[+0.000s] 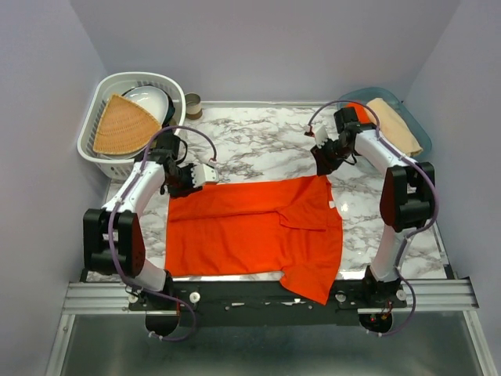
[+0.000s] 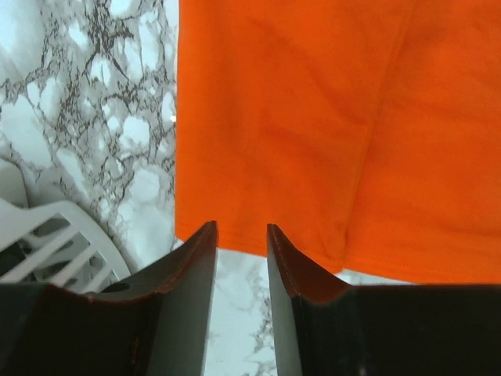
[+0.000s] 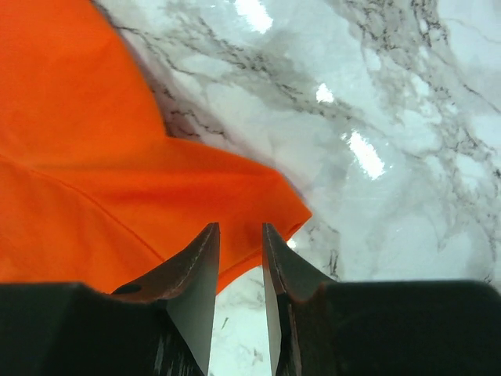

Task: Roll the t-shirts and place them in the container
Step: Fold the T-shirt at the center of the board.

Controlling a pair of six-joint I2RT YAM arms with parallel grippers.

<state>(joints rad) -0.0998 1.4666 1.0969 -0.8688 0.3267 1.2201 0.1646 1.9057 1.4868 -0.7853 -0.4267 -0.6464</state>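
Note:
A bright orange-red t-shirt [image 1: 250, 231] lies spread flat on the marble table, one sleeve hanging over the near edge. My left gripper [image 1: 210, 172] is open and empty just above the shirt's far left corner; in the left wrist view [image 2: 241, 229] the cloth [image 2: 313, 117] lies just past the fingertips. My right gripper [image 1: 323, 160] is open and empty at the far right corner; in the right wrist view [image 3: 239, 227] the cloth's corner [image 3: 94, 172] lies at the tips, not between the jaws. Another orange-red shirt [image 1: 358, 111] and a pale beige one [image 1: 395, 125] lie in the back right bin.
A blue bin [image 1: 423, 143] stands at the back right. A white basket [image 1: 98, 149] at the back left holds a tan woven fan piece [image 1: 121, 125] and a white bowl [image 1: 149, 100]; its rim shows in the left wrist view [image 2: 63, 243]. A small roll [image 1: 192, 104] stands beside it.

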